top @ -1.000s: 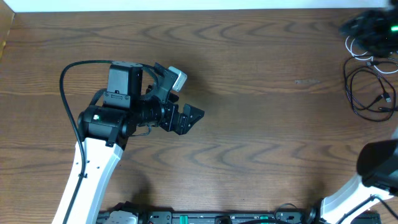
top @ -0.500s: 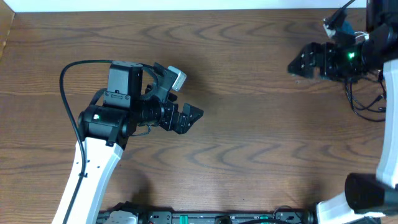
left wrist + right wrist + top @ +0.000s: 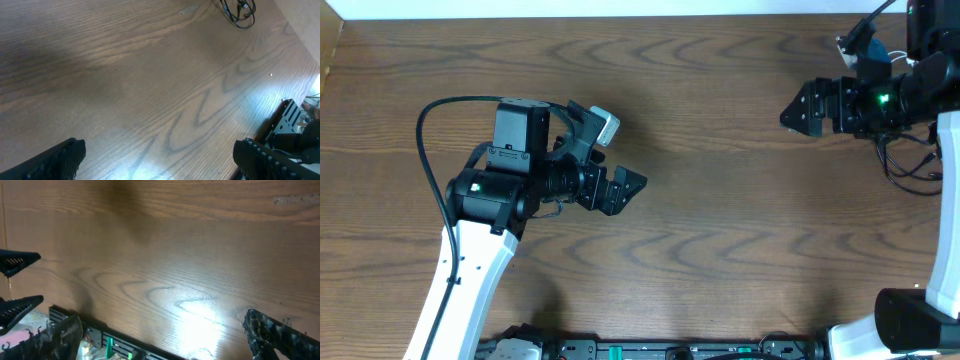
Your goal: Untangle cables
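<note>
The black cable [image 3: 890, 170] lies in loose loops at the far right edge of the table, just below my right arm. The white cable is partly hidden under that arm in the overhead view. In the left wrist view the tangle [image 3: 240, 11] shows far off at the top; I cannot tell the white cord apart there. My right gripper [image 3: 798, 108] is open and empty, pointing left, to the left of the cables. My left gripper [image 3: 623, 190] is open and empty, high over bare wood in the left half. Both wrist views show wide-apart fingers, left [image 3: 162, 165] and right [image 3: 167, 340].
The table is dark brown wood [image 3: 720, 220]. A black rail with electronics [image 3: 650, 350] runs along the front edge. The thick black arm cable [image 3: 425, 150] loops left of the left arm. In the right wrist view, two dark fingertips [image 3: 20, 262] show at the left edge.
My right arm has swung in over the far right of the table, and its open gripper now reaches out to the left of the cables. The left arm has not moved.
</note>
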Robot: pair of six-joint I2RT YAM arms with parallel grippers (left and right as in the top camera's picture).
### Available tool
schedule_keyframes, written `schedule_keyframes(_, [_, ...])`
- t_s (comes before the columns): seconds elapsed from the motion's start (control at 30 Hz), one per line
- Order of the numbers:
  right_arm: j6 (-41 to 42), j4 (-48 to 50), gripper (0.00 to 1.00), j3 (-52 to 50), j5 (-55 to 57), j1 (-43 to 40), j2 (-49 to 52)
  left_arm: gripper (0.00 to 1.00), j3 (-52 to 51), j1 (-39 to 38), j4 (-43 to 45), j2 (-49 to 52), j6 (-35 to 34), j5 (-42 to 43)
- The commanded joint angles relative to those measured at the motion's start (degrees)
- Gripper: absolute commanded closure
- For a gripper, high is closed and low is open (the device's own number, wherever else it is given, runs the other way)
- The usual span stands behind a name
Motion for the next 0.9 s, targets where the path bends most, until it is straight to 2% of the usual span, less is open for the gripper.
schedule_keyframes(0.0, [-2.49, -0.20, 0.01, 0.55, 2.29, 3.98, -4.09, 0.01, 1.22, -0.09, -0.02, 0.22, 0.55, -0.13])
schedule_keyframes(0.27, [-2.60, 2.21, 0.01, 0.07, 20.50, 17.09, -9.31, 0.01, 1.22, -0.09, -0.02, 0.22, 0.55, -0.13])
schedule_keyframes(0.47, [-2.58, 13.77, 0.01, -5.18, 24.28, 17.00, -16.31, 0.01, 1.22, -0.09, -0.02, 0.22, 0.55, -0.13])
schedule_keyframes(0.63, [-2.58, 27.80, 0.01, -18.99, 24.24, 11.67, -26.23, 0.01, 1.22, -0.09, -0.02, 0.22, 0.55, -0.13])
schedule_keyframes(0.87, [-2.56, 50.80, 0.01, -45.38, 23.37, 6.38, -42.82, 0.01, 1.22, -0.09, -0.02, 0.22, 0.55, -0.13])
